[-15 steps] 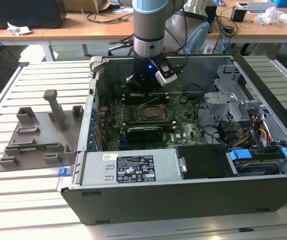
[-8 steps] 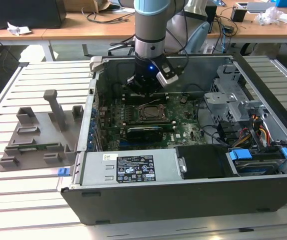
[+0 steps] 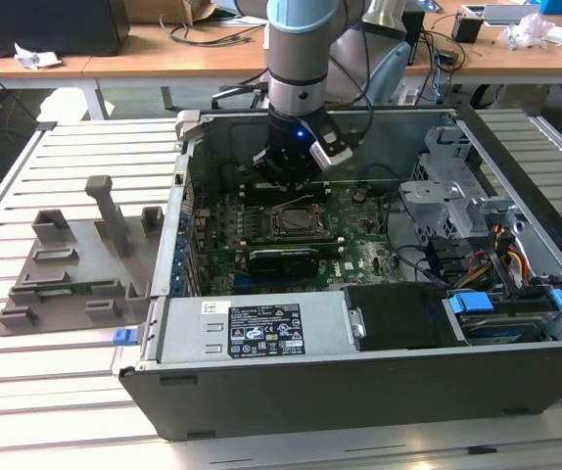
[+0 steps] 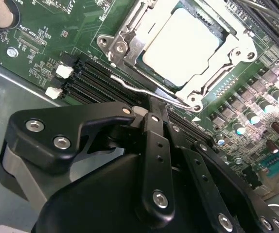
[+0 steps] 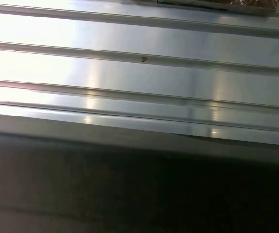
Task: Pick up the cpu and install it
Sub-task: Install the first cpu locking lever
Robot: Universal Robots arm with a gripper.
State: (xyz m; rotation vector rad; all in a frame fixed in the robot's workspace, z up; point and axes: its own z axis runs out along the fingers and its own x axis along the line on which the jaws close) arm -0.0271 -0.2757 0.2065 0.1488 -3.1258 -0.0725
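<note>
The cpu (image 4: 183, 46), a pale silvery square, lies flat inside the socket frame (image 4: 130, 46) on the green motherboard (image 4: 57, 29); the frame's metal bracket lies down flat around it. In the second wrist view my gripper (image 4: 153, 103) is shut with nothing in it, its tip right beside the socket's thin wire lever (image 4: 139, 90), just off the cpu's edge. In the exterior view the gripper (image 3: 294, 184) hangs inside the open computer case (image 3: 359, 392), just behind the socket (image 3: 298, 221).
Black memory slots (image 4: 93, 77) run beside the socket. A drive cage (image 3: 447, 196) and coloured cables (image 3: 506, 259) fill the case at the exterior view's right, the power supply (image 3: 252, 328) its front. A grey fixture tray (image 3: 66, 264) lies on the slatted table (image 5: 139, 43).
</note>
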